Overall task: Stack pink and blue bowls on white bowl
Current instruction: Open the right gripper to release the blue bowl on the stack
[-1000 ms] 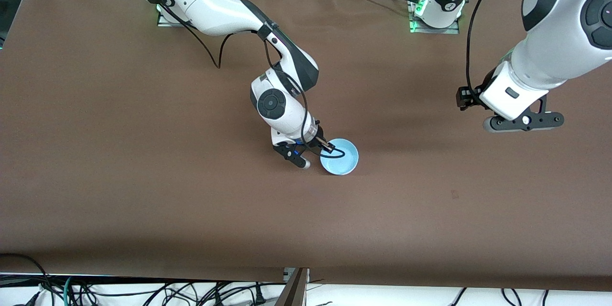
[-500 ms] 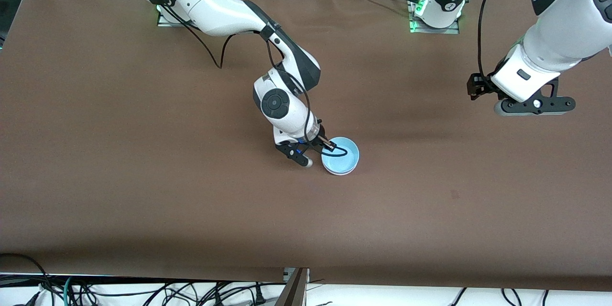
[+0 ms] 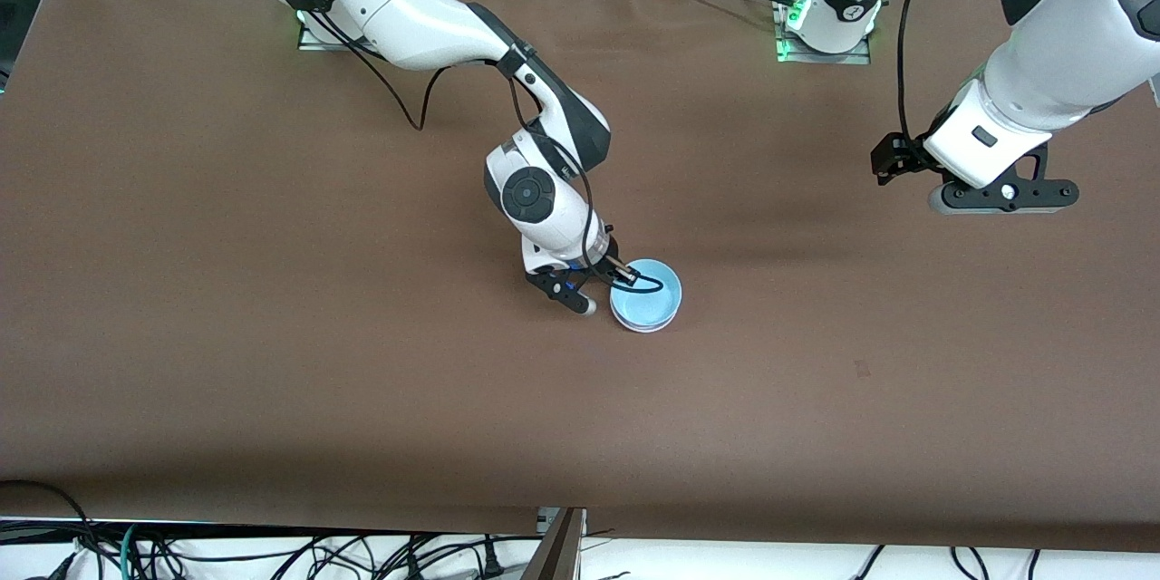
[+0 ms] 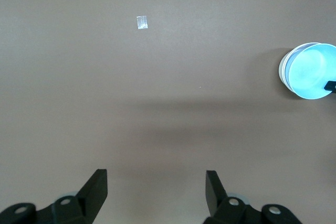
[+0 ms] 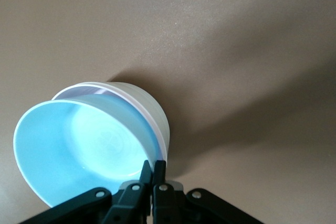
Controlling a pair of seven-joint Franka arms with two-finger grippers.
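The light blue bowl point(image 3: 647, 288) sits tilted inside the white bowl point(image 3: 642, 325) near the table's middle. In the right wrist view the blue bowl point(image 5: 79, 150) leans in the white bowl point(image 5: 152, 114), and a thin pale pinkish rim point(image 5: 137, 112) shows between them; the rest of the pink bowl is hidden. My right gripper point(image 3: 616, 275) is shut on the blue bowl's rim, also seen in the right wrist view point(image 5: 153, 174). My left gripper point(image 3: 1001, 197) is open and empty, up over bare table toward the left arm's end point(image 4: 156, 187). The stack shows in the left wrist view point(image 4: 311, 70).
A small white scrap point(image 4: 142, 22) lies on the brown table cover point(image 3: 272, 335). A faint mark point(image 3: 861, 369) is nearer the front camera than the left gripper. Cables point(image 3: 272, 553) hang along the table's front edge.
The right gripper has lowered the blue bowl, so the white bowl's rim now shows under it. The left gripper has drawn back toward its base.
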